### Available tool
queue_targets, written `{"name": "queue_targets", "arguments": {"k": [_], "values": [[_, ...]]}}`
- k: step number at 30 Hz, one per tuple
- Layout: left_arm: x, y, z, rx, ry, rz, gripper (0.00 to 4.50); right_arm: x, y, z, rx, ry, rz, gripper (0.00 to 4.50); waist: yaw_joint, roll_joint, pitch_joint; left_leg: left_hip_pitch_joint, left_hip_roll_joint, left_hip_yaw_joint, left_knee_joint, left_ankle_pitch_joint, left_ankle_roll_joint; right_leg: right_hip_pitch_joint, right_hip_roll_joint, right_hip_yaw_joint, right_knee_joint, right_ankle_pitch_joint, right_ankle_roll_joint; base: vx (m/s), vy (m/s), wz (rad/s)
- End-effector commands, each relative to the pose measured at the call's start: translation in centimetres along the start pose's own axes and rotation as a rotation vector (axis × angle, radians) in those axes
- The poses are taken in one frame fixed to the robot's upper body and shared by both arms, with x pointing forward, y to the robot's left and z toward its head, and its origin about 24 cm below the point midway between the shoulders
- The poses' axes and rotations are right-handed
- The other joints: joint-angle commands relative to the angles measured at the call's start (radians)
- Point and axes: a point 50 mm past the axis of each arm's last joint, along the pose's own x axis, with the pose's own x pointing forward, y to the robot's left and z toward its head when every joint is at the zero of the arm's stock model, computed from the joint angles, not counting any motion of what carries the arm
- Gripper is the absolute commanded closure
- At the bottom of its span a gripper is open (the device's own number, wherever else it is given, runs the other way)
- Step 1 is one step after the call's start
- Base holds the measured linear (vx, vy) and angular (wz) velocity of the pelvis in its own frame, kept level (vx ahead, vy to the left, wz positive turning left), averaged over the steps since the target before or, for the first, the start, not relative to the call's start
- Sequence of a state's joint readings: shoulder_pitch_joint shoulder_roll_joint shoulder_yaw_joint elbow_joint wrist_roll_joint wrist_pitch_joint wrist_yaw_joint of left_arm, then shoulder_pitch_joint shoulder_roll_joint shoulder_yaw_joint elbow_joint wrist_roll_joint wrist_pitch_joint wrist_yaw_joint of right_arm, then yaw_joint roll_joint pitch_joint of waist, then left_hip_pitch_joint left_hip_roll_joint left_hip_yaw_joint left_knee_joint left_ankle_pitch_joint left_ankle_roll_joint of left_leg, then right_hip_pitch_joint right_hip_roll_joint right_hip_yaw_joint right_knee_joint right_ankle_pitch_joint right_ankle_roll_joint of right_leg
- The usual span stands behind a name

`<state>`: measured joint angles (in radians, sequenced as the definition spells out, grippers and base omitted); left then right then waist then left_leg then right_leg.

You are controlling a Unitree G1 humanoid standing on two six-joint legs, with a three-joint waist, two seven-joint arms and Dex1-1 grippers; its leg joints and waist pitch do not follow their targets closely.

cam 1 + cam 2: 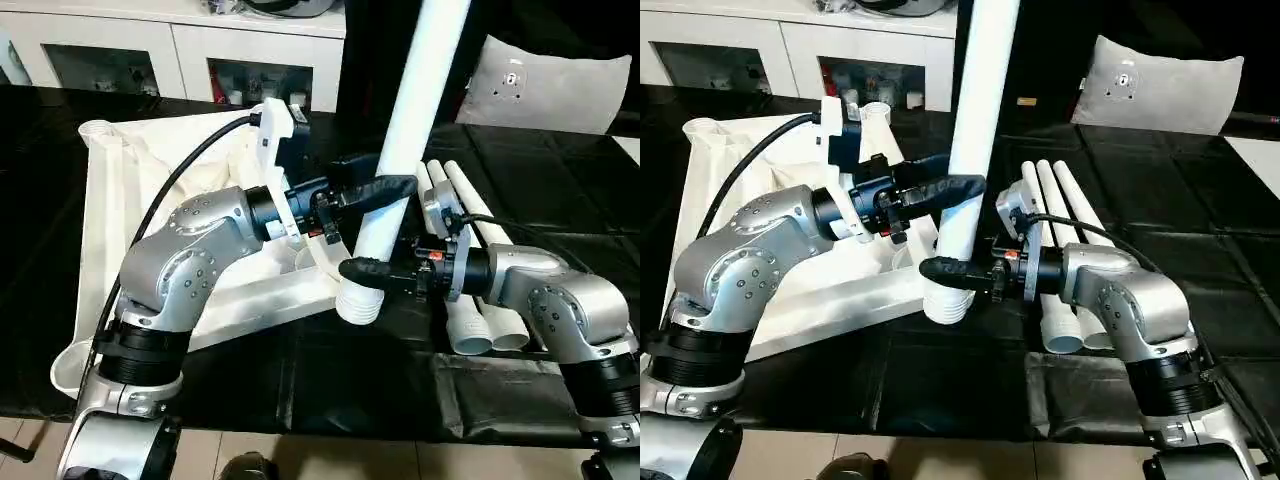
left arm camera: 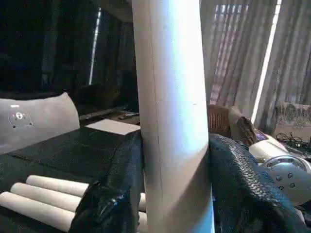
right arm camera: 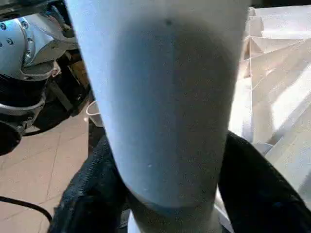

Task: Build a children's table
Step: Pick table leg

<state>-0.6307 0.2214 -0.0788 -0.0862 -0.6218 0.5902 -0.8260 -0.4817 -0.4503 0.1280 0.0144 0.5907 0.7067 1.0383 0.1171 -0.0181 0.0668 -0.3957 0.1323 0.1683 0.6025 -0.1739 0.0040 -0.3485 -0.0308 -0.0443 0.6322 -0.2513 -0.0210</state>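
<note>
Right gripper (image 1: 362, 272): fingers clamped on the raised leg (image 1: 400, 160) near its ribbed lower end.
Left gripper (image 1: 385, 190): fingers closed around the same leg, higher up.
Raised leg: nearly upright, leaning slightly, lower end just beside the top's near corner.
Top (image 1: 120, 200): underside up on the black table (image 1: 330, 390), on the left.
Spare legs (image 1: 1060, 240): three lying side by side, right of the raised leg.

we count four white legs: one leg (image 1: 405, 150) standing nearly upright at the middle, and three spare legs (image 1: 1065, 250) lying side by side on the black work table (image 1: 560, 170) to the right. we see one white tabletop (image 1: 120, 210) on the left, two grippers, left gripper (image 1: 385, 190) and right gripper (image 1: 362, 270), and one grey cushion (image 1: 560, 85) far right.
</note>
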Motion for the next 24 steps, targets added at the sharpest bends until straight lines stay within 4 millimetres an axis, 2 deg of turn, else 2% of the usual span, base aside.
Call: {"name": "queue_targets", "arguments": {"k": [1, 9, 11, 12, 13, 15, 17, 19, 20, 21, 24], "values": [[0.6, -0.5, 0.5, 0.025, -0.011, -0.047, 2.73, 0.0, -0.2, 0.0, -0.005, 0.017, -0.014, 2.32, 0.003, -0.006, -0.073, 0.030, 0.109, -0.039, -0.061, -0.063, 0.044, 0.031, -0.138, 0.054, -0.062, 0.048, -0.239, 0.000, 0.000, 0.00], [0.7, -0.5, 0.5, 0.012, -0.014, -0.049, 2.73, 0.0, -0.3, -0.5, 0.007, 0.023, -0.016, 2.57, 0.003, -0.004, -0.074, 0.030, 0.109, -0.039, -0.060, -0.063, 0.043, 0.031, -0.139, 0.053, -0.060, 0.062, -0.244, 0.000, 0.000, 0.00], [0.7, -0.5, 0.5, 0.002, -0.015, -0.044, 2.73, 0.0, -0.3, -0.8, -0.003, 0.031, -0.025, 2.58, 0.003, -0.005, -0.074, 0.030, 0.108, -0.039, -0.060, -0.063, 0.042, 0.031, -0.138, 0.053, -0.060, 0.059, -0.244, 0.000, 0.000, 0.00], [0.8, -0.5, 0.6, -0.017, -0.027, -0.036, 2.73, 0.0, -0.3, -0.9, 0.002, 0.027, -0.028, 2.59, 0.002, -0.010, -0.074, 0.031, 0.108, -0.037, -0.060, -0.065, 0.042, 0.031, -0.139, 0.053, -0.061, 0.057, -0.245, 0.000, 0.000, 0.00], [0.8, -0.5, 0.6, -0.017, -0.027, -0.036, 2.38, 0.0, -0.3, -0.9, 0.002, 0.027, -0.028, 2.59, 0.002, -0.010, -0.074, 0.031, 0.108, -0.037, -0.060, -0.065, 0.042, 0.031, -0.139, 0.053, -0.061, 0.057, -0.245, 0.000, 0.000, 0.00], [1.0, -1.1, 0.8, -0.040, -0.048, -0.072, 2.03, 0.2, -0.3, -0.8, 0.025, -0.011, -0.041, 2.59, 0.002, -0.012, -0.074, 0.029, 0.107, -0.038, -0.059, -0.053, 0.051, 0.031, -0.138, 0.053, -0.059, 0.055, -0.247, 0.000, 0.000, 0.00], [1.1, -1.3, 0.9, -0.047, -0.053, -0.089, 2.01, 0.3, -0.3, -0.7, 0.029, -0.027, -0.047, 2.60, 0.002, -0.010, -0.074, 0.029, 0.107, -0.038, -0.059, -0.053, 0.051, 0.030, -0.139, 0.052, -0.060, 0.050, -0.250, 0.000, 0.000, 0.00], [1.1, -1.9, 1.0, -0.087, -0.095, -0.123, 1.68, 0.6, -0.2, -0.8, 0.004, -0.055, -0.092, 2.61, 0.002, -0.010, -0.073, 0.030, 0.108, -0.037, -0.060, -0.066, 0.041, 0.028, -0.140, 0.053, -0.060, 0.038, -0.253, 0.000, 0.000, 0.00], [1.2, -2.1, 1.1, -0.101, -0.114, -0.134, 1.62, 0.9, -0.2, -0.8, -0.022, -0.084, -0.109, 2.61, 0.002, -0.005, -0.073, 0.030, 0.110, -0.037, -0.061, -0.078, 0.031, 0.026, -0.141, 0.054, -0.061, 0.030, -0.251, 0.000, 0.000, 0.00], [1.2, -2.5, 1.2, -0.125, -0.146, -0.157, 1.59, 1.2, 0.0, -1.2, -0.036, -0.076, -0.115, 2.61, 0.002, -0.005, -0.072, 0.030, 0.110, -0.038, -0.062, -0.085, 0.026, 0.026, -0.141, 0.054, -0.062, 0.025, -0.252, 0.000, 0.000, 0.00], [1.4, -3.0, 1.2, -0.152, -0.160, -0.189, 1.25, 1.3, 0.1, -1.4, -0.024, -0.070, -0.114, 2.61, 0.000, -0.005, -0.071, 0.030, 0.107, -0.037, -0.064, -0.092, 0.025, 0.029, -0.136, 0.054, -0.064, 0.020, -0.242, 0.000, 0.000, 0.00]]}}
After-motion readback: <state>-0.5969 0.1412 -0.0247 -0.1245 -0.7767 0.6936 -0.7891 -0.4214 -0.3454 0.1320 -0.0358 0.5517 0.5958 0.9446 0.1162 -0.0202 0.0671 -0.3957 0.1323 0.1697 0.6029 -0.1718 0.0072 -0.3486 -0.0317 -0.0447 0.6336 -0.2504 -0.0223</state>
